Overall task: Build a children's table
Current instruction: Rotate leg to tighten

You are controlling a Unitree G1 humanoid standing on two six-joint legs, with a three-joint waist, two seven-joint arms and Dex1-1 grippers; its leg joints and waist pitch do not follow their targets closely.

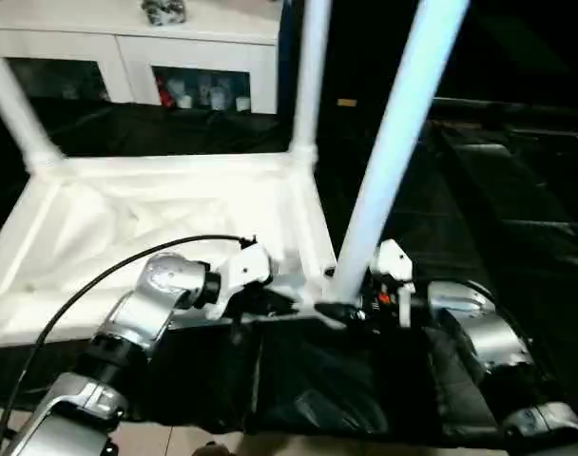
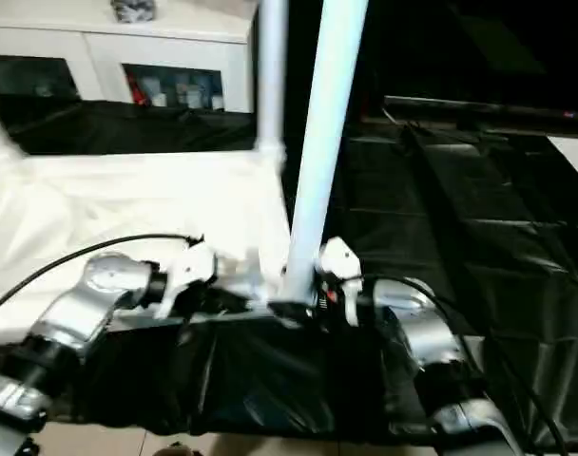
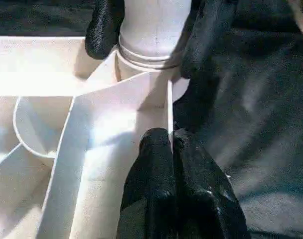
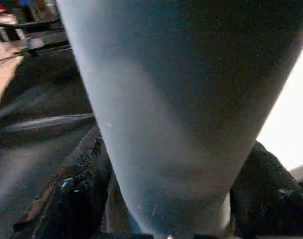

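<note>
The white children's table top (image 1: 156, 218) lies upside down on the black-draped surface, ribs facing up. Three white legs stand in its corner sockets: far left (image 1: 13, 104), far right (image 1: 311, 76) and near right (image 1: 394, 142). My right gripper (image 1: 351, 309) clasps the base of the near right leg (image 4: 161, 124), just above its socket, with one black finger (image 3: 104, 30) on each side. My left gripper (image 3: 170, 144) is shut on the thin wall of the top's rim (image 3: 169, 104), right beside that socket.
A white cabinet (image 1: 127, 47) with glass doors stands behind the work surface. Black cloth (image 1: 479, 209) covers the table to the right. The cloth's front edge hangs just below my forearms, with pale floor (image 1: 222, 442) beneath.
</note>
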